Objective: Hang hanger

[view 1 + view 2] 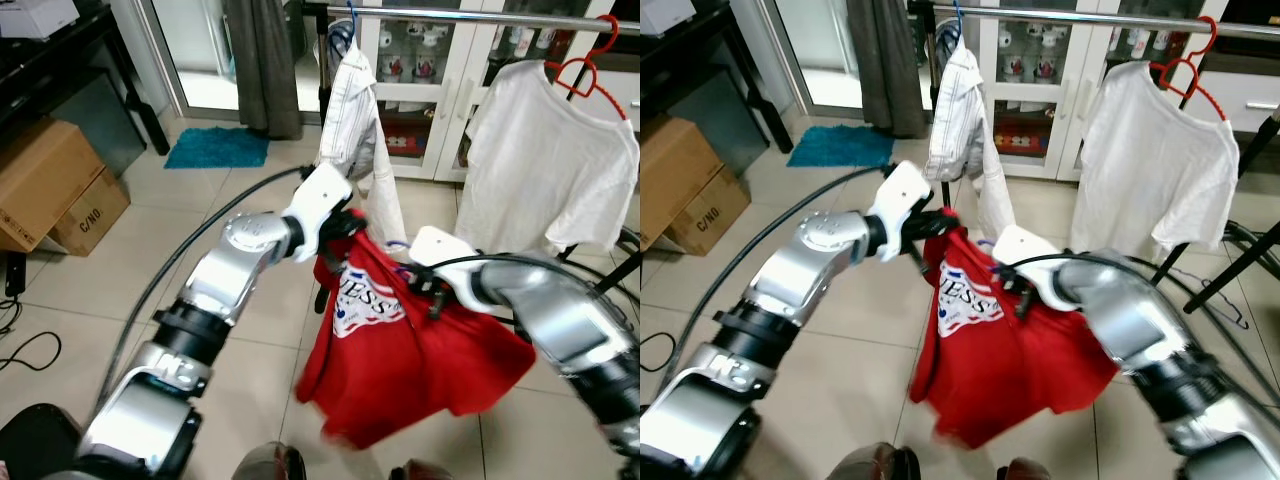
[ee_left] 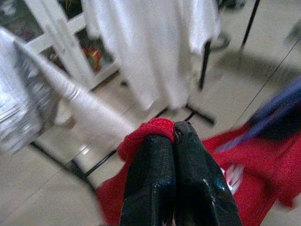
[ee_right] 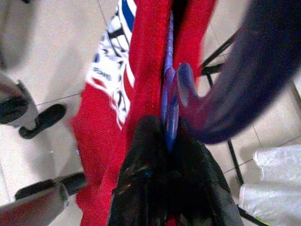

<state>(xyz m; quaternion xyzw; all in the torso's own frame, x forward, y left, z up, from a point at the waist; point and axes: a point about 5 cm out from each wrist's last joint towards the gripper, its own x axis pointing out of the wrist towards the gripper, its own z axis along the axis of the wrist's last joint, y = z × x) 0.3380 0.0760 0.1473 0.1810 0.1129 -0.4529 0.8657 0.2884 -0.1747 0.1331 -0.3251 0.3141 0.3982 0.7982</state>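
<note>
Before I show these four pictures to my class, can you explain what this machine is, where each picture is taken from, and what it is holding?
It is a walking humanoid robot with two silver arms, each ending in a claw of two black fingers. The two wide pictures come from cameras in its head, looking down over its arms. The two close-ups come from cameras on its wrists.

The left claw is shut on a red T-shirt. The right claw is shut on the blue hanger inside that shirt. Ahead is a metal clothes rail with a striped shirt and a white T-shirt on a red hanger. Cardboard boxes stand on the tiled floor.
</note>
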